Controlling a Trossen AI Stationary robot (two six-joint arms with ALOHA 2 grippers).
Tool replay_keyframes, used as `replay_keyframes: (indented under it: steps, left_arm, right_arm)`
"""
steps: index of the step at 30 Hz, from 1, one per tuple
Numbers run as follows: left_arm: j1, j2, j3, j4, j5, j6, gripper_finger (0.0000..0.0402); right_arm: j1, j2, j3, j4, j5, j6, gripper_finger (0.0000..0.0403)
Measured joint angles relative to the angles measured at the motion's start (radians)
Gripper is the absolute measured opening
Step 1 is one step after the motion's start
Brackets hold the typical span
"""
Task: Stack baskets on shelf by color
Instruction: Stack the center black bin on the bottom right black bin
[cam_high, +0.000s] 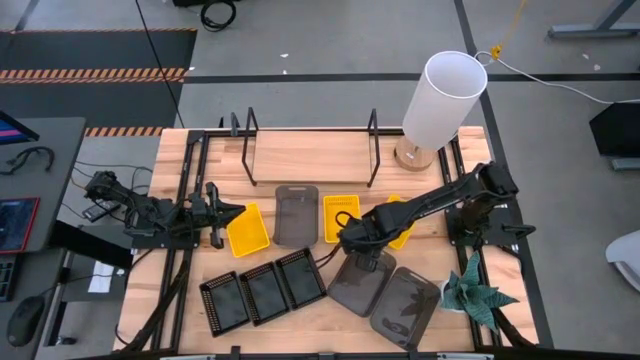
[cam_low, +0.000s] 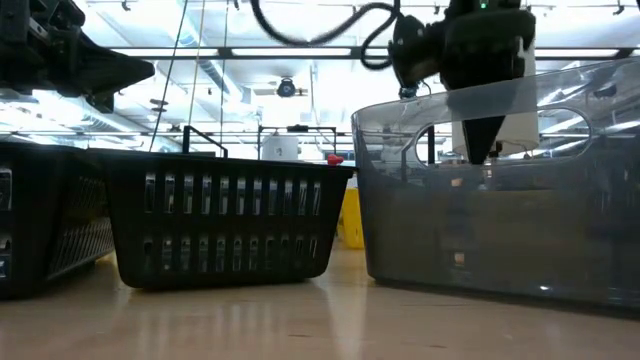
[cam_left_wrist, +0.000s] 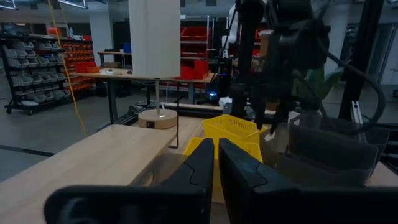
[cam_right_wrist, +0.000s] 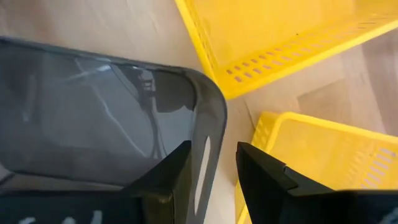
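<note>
My right gripper (cam_high: 352, 240) (cam_right_wrist: 214, 171) is open and points down over the near grey basket (cam_high: 362, 281) (cam_right_wrist: 93, 112). Its fingers stand on either side of that basket's end wall (cam_right_wrist: 208, 146); whether they touch it, I cannot tell. Two yellow baskets (cam_high: 340, 218) (cam_high: 402, 222) lie just beyond it. My left gripper (cam_high: 238, 211) (cam_left_wrist: 216, 155) is shut, holds nothing, and sits beside a third yellow basket (cam_high: 247, 230). Another grey basket (cam_high: 296, 213) lies in front of the shelf (cam_high: 310, 155). A third grey basket (cam_high: 405, 305) and three black baskets (cam_high: 265, 290) rest flat near the table's near edge.
A tall white lamp (cam_high: 440, 100) stands at the shelf's right end. A small green plant (cam_high: 480, 295) sits near the table's right near corner. The shelf board is bare between its two black wire frames. Black rails run along both sides of the table.
</note>
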Motion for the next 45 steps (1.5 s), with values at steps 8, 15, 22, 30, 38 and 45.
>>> replay_keyframes:
  steps: [8, 15, 22, 30, 38, 45]
  left_arm:
    - [0.0, 0.0, 0.0, -0.001, 0.0, 0.0, 0.0037]
    - [0.0, 0.0, 0.0, -0.001, 0.0, 0.0, 0.0028]
    - [0.0, 0.0, 0.0, 0.0, 0.0, 0.0, 0.0036]
    - [0.0, 0.0, 0.0, 0.0, 0.0, 0.0, 0.0033]
    - [0.0, 0.0, 0.0, 0.0, 0.0, 0.0, 0.0031]
    - [0.0, 0.0, 0.0, 0.0, 0.0, 0.0, 0.0038]
  right_arm:
    - [-0.014, 0.086, 0.0, 0.004, -0.022, -0.042, 0.013]
    - [-0.035, 0.132, 0.0, 0.003, -0.065, -0.066, 0.0094]
    - [-0.053, 0.126, 0.001, 0.01, -0.087, -0.044, 0.001]
    - [-0.052, 0.119, 0.002, 0.001, -0.089, -0.045, 0.0006]
    - [-0.064, 0.028, 0.028, -0.056, -0.105, -0.024, 0.0004]
    - [-0.055, -0.105, 0.072, -0.088, -0.115, 0.021, 0.0004]
